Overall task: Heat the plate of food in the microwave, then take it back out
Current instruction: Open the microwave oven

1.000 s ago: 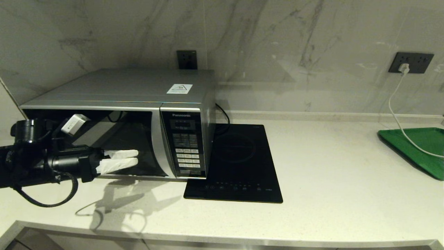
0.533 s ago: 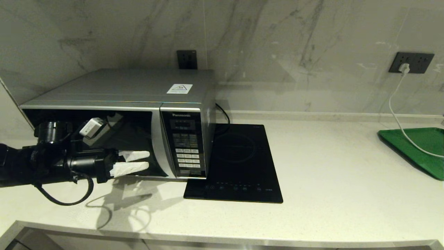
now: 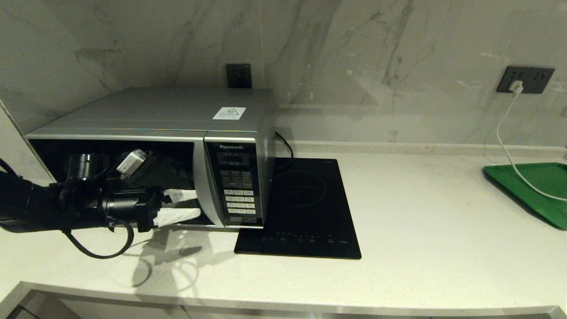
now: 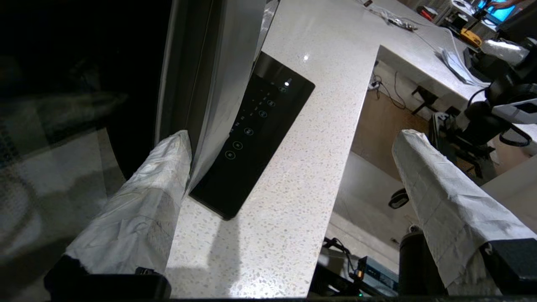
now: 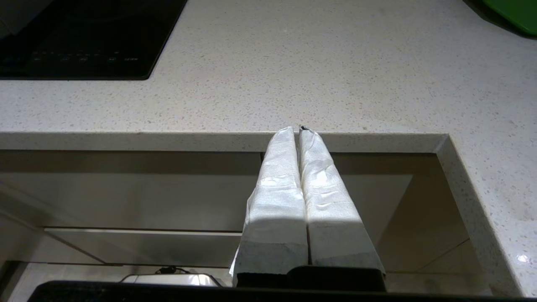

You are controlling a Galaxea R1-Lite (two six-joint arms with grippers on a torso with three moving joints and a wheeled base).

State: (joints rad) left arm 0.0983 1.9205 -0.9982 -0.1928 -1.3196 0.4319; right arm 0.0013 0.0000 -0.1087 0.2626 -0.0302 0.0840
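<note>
**A:** Start at the left. What's that arm doing?

**B:** The left gripper (image 3: 180,205) is reaching in level at the front of the microwave (image 3: 177,133), wrapped fingers spread wide with nothing between them. From its wrist camera, one finger (image 4: 142,209) lies right against the door's curved silver handle strip (image 4: 218,96) and the other finger (image 4: 440,197) hangs out over open counter, so the strip isn't between them yet.

**A:** So the handle is what matters?

**B:** I'd say so. The strip runs top to bottom along the door's edge, just left of the keypad panel (image 3: 237,186). It sits slightly to the right of the fingertips, with its long axis upright. The jaws look set across the strip, one finger at the door and the other out in front of it, so hooking or straddling it would likely call for a nudge right.

**A:** And the plate of food?

**B:** Can't see it. The door glass is dark, so I can't tell whether it's inside. It isn't on the induction cooktop (image 3: 301,208) or on the visible part of the green tray (image 3: 531,190) far right.

**A:** The other arm?

**B:** The right gripper (image 5: 300,131) is parked below the counter edge (image 5: 218,140), fingers pressed together, empty and well away. The left is far nearer.
</note>
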